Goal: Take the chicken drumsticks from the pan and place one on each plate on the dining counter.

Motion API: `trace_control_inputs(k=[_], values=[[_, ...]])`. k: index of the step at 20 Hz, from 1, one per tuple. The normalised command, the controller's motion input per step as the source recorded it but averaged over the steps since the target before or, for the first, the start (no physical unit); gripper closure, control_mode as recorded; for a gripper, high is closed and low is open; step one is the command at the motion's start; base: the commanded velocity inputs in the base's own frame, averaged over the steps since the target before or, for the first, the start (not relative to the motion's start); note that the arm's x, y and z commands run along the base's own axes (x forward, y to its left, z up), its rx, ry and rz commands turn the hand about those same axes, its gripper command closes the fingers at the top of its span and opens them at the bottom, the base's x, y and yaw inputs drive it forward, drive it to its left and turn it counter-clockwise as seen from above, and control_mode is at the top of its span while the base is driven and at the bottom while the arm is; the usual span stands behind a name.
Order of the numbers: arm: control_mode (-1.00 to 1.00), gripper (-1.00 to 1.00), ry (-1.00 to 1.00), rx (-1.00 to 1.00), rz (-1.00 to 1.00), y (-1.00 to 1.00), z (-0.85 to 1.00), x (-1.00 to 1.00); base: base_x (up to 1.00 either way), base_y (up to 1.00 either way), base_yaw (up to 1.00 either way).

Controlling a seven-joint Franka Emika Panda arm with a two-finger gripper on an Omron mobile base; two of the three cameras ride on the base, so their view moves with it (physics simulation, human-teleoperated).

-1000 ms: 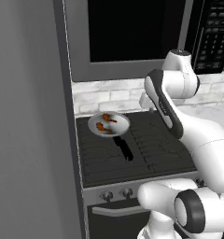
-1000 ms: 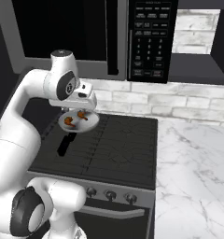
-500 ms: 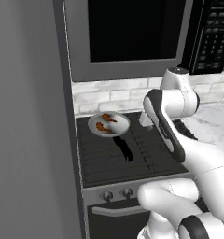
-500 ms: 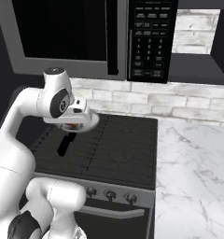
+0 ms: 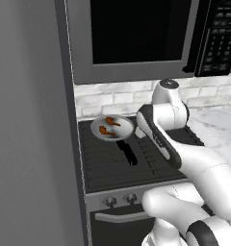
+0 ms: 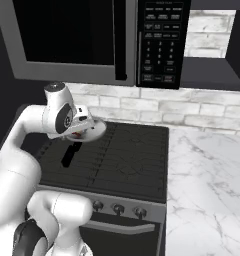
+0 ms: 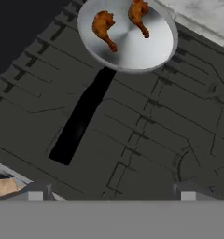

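Observation:
The light-grey pan [image 7: 142,46] sits on the stove's back left burner, its black handle [image 7: 81,119] pointing toward the front. Two orange-brown chicken drumsticks [image 7: 104,28] [image 7: 138,16] lie side by side in it, bones toward the handle. My gripper [image 7: 111,192] hovers above the cooktop short of the handle's end, open, with nothing between its fingertips [image 7: 37,192]. The pan [image 5: 122,129] and drumsticks [image 5: 106,130] also appear in the left base view. In the right base view my wrist covers part of the pan [image 6: 95,131]. The plates and dining counter are out of view.
The black stove top [image 6: 127,160] has raised grates, with knobs and an oven handle at its front. A microwave [image 5: 136,33] hangs low over it. A tall grey panel [image 5: 26,144] closes the left side. White marble counter [image 6: 207,190] lies to the right.
The arm has bent forward and come down over the stove, bringing the hand lower and closer to the pan. Pan and drumsticks have not moved.

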Motion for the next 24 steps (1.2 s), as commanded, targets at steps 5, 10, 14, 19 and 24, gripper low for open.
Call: trace_control_inputs(k=[5,10,14,19,24], values=[[-1.00,-1.00,0.00,0.03,0.22,0.27,-0.13,0.72,0.00,0.00,0.00],[-1.00,-1.00,0.00,0.01,0.02,0.30,-0.19,0.60,0.00,0.00,0.00],[-1.00,-1.00,0.00,0.02,0.00,0.29,-0.31,0.54,0.00,0.00,0.00],[-1.00,-1.00,-0.01,0.11,0.00,0.16,-0.30,0.54,0.00,0.00,0.00],[-1.00,-1.00,0.00,0.05,0.00,0.19,-0.28,0.60,0.00,0.00,0.00]])
